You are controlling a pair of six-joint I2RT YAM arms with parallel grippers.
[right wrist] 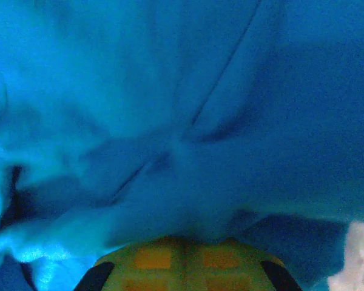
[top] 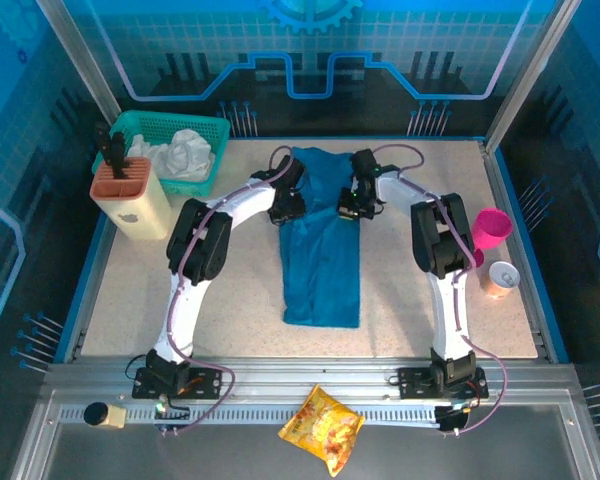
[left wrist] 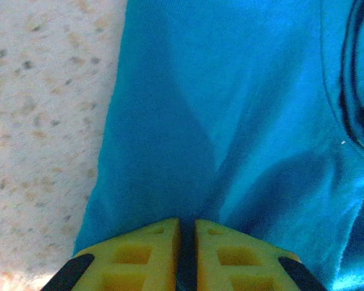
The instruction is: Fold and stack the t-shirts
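on the desk [top: 130, 290], mid-width, shirt [top: 322, 260] lies in a long flat strip, hem nearest. at its far end left hand [top: 285, 205] and right hand [top: 348, 208] are both clenched on fabric, one near each side edge.
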